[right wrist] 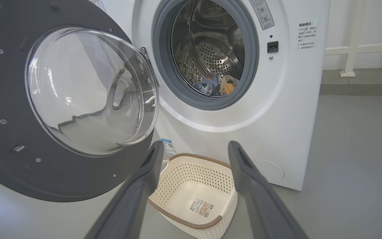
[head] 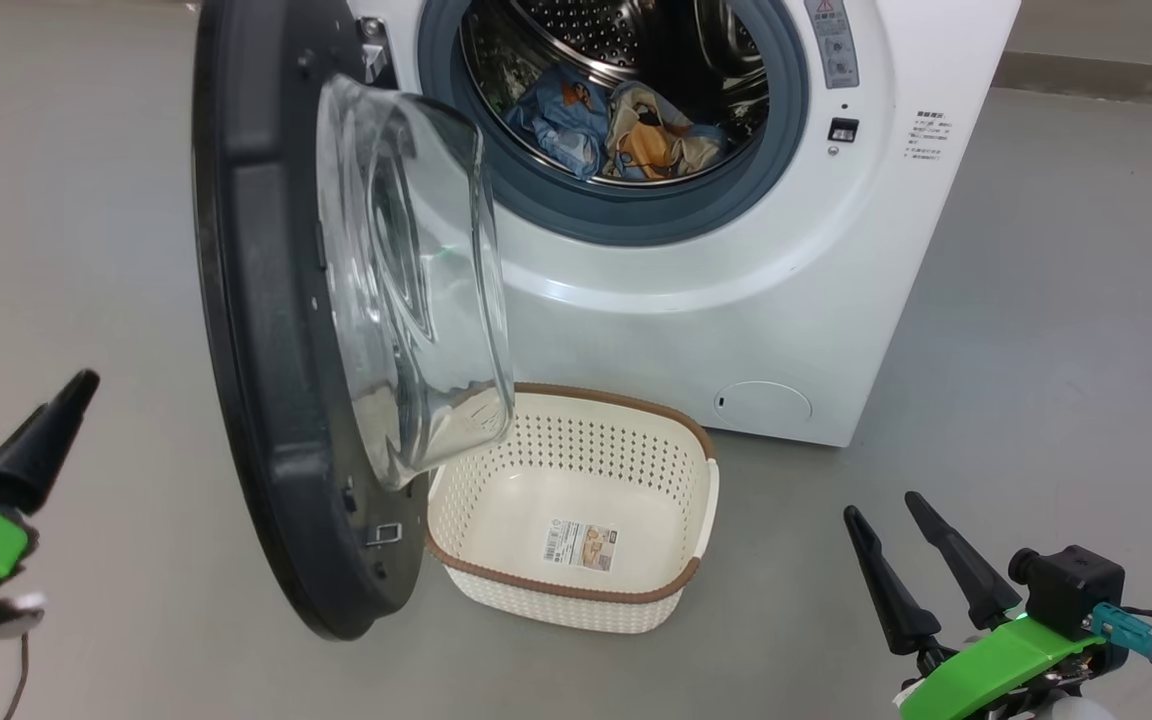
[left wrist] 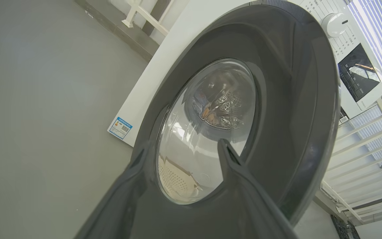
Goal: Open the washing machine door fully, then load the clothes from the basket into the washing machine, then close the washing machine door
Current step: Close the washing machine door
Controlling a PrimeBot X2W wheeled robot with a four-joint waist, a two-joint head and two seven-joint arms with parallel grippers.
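Observation:
The washing machine stands with its door swung out to the left, the clear glass bowl facing the drum. The clothes, light blue and cream, lie inside the steel drum, and show again as clothes low in the drum. The basket sits empty on the floor under the door, label on its bottom. My left gripper is left of the door, apart from it; its fingers stand open before the door's outer face. My right gripper is open, right of the basket.
Grey floor lies all around. A white railing runs behind the machine on the right. A blue energy sticker and a round flap sit low on the machine's front. The control panel is at its top.

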